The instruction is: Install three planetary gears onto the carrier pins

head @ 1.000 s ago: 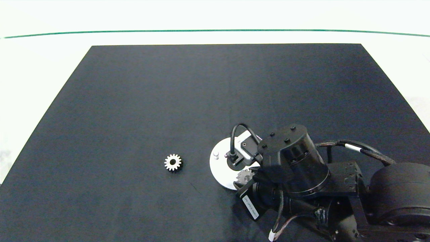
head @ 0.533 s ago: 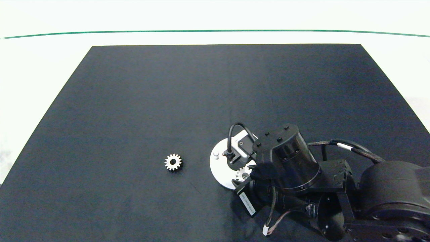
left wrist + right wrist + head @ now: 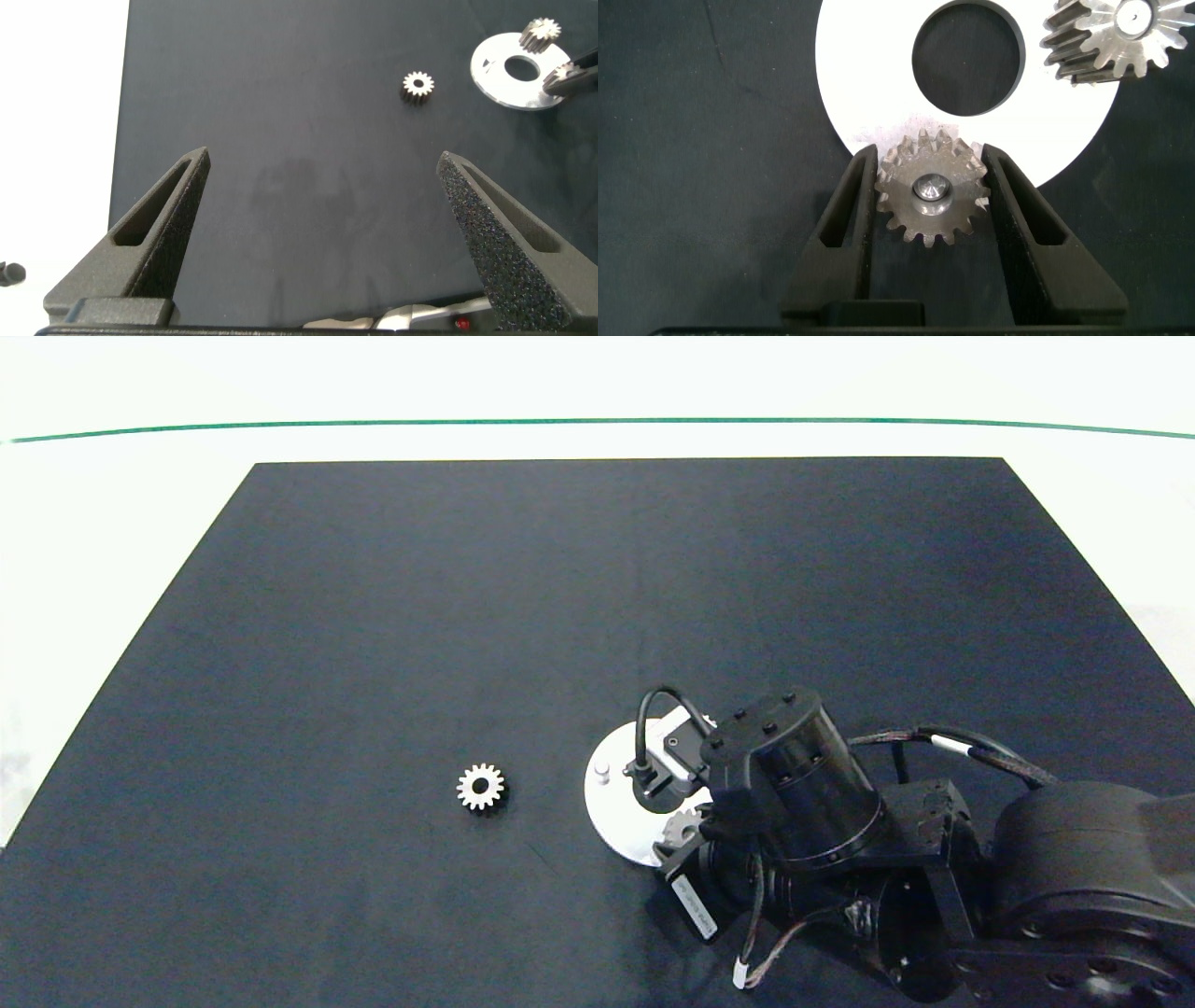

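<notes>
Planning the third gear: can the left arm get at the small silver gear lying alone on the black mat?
Probably yes. The lone silver-grey metal spur gear lies on bare black mat ahead of the open left tool, apart from the white ring-shaped disc; nothing stands between.

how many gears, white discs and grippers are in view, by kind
gears: 3 (loose on the mat, between the right gripper's fingers, already on the disc)
white disc: 1
grippers: 2 (left gripper, right gripper)
total: 6
</notes>
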You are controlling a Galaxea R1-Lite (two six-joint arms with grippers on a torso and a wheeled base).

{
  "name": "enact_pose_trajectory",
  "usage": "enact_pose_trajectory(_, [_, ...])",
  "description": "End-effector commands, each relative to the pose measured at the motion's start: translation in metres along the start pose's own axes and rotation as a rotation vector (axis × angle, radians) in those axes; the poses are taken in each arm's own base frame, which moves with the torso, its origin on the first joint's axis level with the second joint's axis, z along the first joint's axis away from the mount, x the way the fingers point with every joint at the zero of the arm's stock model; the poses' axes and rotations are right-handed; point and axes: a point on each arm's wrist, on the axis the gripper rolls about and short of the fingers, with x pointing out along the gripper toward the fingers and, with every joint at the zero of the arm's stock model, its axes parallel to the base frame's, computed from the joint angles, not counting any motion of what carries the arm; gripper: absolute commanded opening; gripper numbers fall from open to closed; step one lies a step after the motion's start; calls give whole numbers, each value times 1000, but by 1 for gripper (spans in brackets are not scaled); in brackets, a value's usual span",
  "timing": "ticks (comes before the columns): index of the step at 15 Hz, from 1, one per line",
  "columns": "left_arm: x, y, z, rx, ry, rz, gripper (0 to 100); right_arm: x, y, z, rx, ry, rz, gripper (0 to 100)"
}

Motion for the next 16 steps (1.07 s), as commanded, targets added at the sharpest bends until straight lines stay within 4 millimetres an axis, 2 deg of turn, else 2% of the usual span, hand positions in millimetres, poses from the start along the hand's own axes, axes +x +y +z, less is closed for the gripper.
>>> enact_pose_trajectory(1, [0, 0, -1, 0, 9, -2, 100, 0, 0, 0, 0, 1, -3, 100])
enact_pose_trajectory(5, [0, 0, -2, 0, 18, -3, 100, -3, -2, 3, 9, -20, -3, 100])
enact_pose_trajectory(7, [0, 0, -2, 0, 17, -4, 100, -25, -10, 14, 43, -96, -1, 100])
enact_pose_trajectory(8, [-1, 1, -4, -1, 21, -18, 100, -60, -27, 22, 100, -186, -3, 100])
enact_pose_trajectory(9, [-1, 1, -5, 0, 34, -26, 100, -81, -39, 21, 131, -228, -14, 100])
enact_pose_trajectory(10, [-1, 1, -6, 1, 43, -27, 100, -109, -55, 12, 158, -269, -29, 100])
enact_pose_trajectory(13, [8, 3, -8, 33, 92, -55, 100, -174, -86, -26, 206, -344, -73, 100])
enact_pose_trajectory(15, [25, 5, -13, 62, 167, -122, 100, -209, -105, -46, 266, -429, -131, 100])
enact_pose_trajectory(16, [40, 7, -15, 73, 195, -169, 100, -228, -116, -59, 295, -466, -180, 100])
